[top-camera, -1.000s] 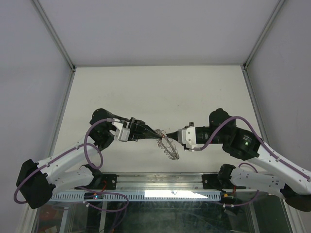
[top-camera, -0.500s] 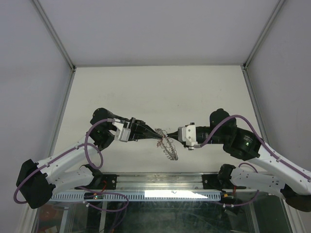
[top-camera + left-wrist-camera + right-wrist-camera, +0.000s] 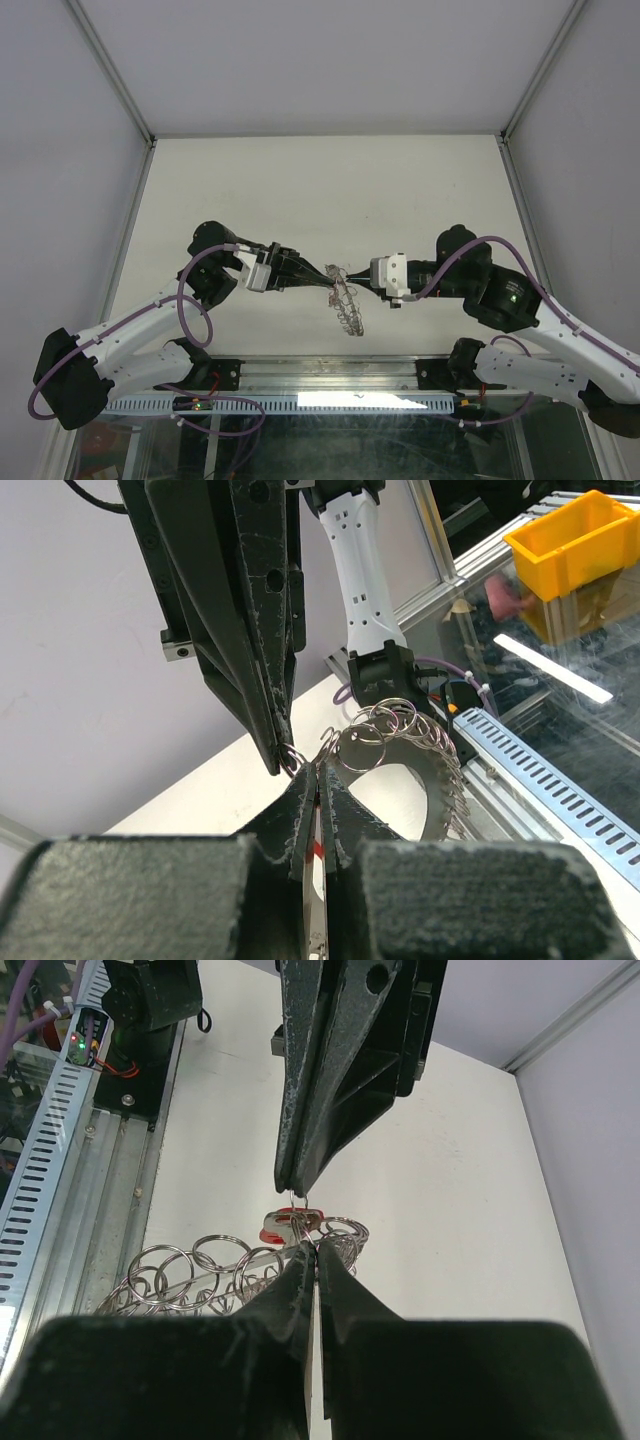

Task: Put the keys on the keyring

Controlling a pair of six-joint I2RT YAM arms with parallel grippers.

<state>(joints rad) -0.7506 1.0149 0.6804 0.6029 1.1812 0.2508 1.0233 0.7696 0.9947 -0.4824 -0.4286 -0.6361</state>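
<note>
1. Table (image 3: 250, 190): pale surface below and behind the keyring (image 3: 349, 308), which hangs in the air.

2. Left gripper (image 3: 328, 283): reaches the keyring's top from its left. The fingers are clenched, with a red sliver in their seam in the left wrist view, so I read it as pinching the keys (image 3: 284, 1226).

3. Right gripper (image 3: 354, 284): reaches the keyring's top from its right, tip nearly touching the other tip. Its fingers are pressed together on the keyring, though I cannot tell whether on the wire or on a loop.

4. Keyring: a wreath of silver keys and loops, dangling below both tips.

5. Keys: a tiny silver key with a red oval tag, at the keyring's top between the two tips.

Handling note: I judge the step to be threading the key's loop onto the wire. I would hold the right side rigid and feed from the left in small moves along the wire. I would let go only once the loop sits fully on, because the hanging weight may twist the keyring.
</note>
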